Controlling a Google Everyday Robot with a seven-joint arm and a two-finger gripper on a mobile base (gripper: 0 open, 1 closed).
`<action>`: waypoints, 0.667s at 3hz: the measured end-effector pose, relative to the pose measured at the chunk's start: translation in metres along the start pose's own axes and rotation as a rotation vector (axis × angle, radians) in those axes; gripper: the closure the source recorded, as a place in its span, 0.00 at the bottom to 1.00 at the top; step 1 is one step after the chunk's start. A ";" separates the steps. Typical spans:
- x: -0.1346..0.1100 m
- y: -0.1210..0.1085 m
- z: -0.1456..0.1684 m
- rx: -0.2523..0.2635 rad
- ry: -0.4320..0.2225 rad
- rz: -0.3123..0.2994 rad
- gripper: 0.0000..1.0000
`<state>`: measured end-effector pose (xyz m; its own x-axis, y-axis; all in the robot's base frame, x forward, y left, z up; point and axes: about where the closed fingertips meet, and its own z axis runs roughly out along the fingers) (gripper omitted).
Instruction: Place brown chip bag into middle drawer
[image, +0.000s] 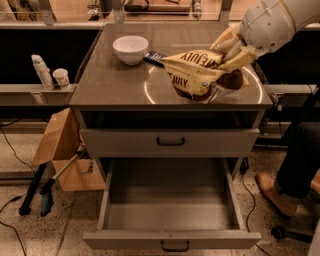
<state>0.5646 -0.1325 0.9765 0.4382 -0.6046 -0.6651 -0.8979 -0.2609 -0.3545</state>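
The brown chip bag (200, 74), tan-yellow with a dark brown panel, hangs lifted just above the right part of the cabinet top. My gripper (234, 51) is shut on the bag's upper right edge, with the white arm reaching in from the top right. The middle drawer (171, 202) is pulled wide open below, grey inside, with a small dark handle on its front. The drawer front (170, 142) above it is shut.
A white bowl (130, 49) and a small dark blue packet (154, 57) lie at the back of the cabinet top (110, 85). A cardboard box (62, 150) and tools stand on the floor at the left. A person's leg and shoe (280, 192) are at the right.
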 end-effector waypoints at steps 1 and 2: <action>0.000 -0.006 0.004 0.017 0.000 0.001 1.00; -0.019 0.008 0.002 0.042 0.032 0.000 1.00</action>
<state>0.5492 -0.1214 0.9850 0.4365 -0.6286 -0.6437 -0.8950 -0.2301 -0.3822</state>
